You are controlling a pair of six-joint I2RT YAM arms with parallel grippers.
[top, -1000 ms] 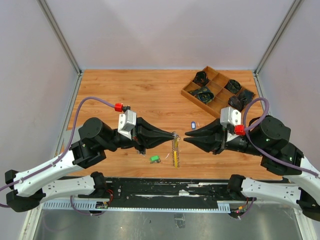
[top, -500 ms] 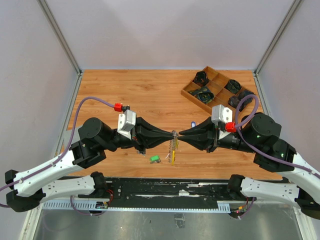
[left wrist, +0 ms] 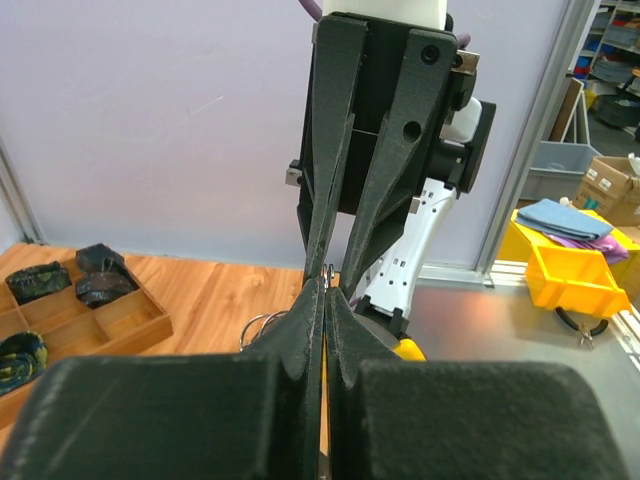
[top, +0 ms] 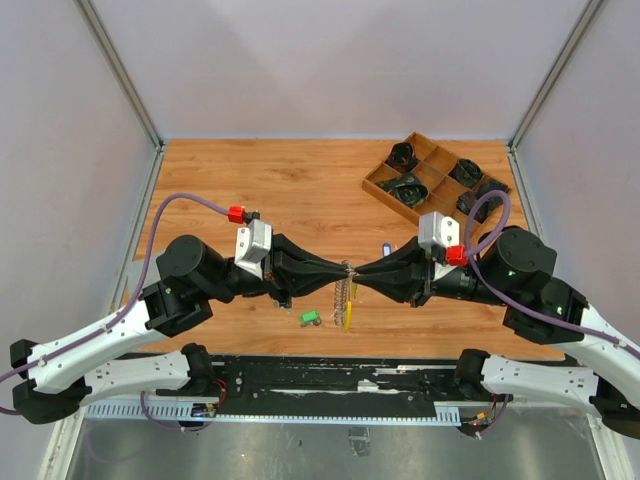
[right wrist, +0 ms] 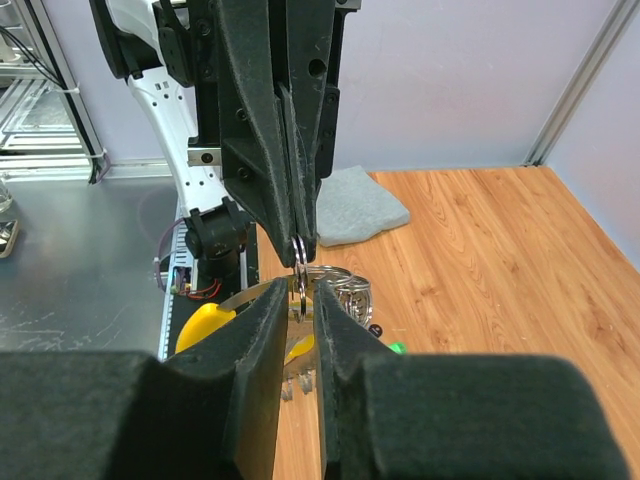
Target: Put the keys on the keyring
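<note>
Shows a wood-grain worktop (top: 290, 185) boxed in on three sides by plain pale lilac-grey walls (top: 330, 60), evenly lit, with no harsh shadows. Has aluminium posts (top: 118, 70) slanting up from the two far corners. Holds a wooden divided tray (top: 376, 187) near the far right corner. Meets a dull grey metal surface (top: 300, 440) along the near edge. Beyond the enclosure, takes in yellow plastic bins (left wrist: 578, 275), cardboard boxes (left wrist: 612, 178), a folded blue cloth (left wrist: 563, 215) and wire shelving (right wrist: 30, 100).

A robotics lab, clearly: aluminium posts (top: 120, 75) framing plain panel walls (top: 330, 60) round the desk (top: 300, 190), yellow bins (left wrist: 570, 268) and cardboard boxes (left wrist: 610, 180) sitting out beyond
</note>
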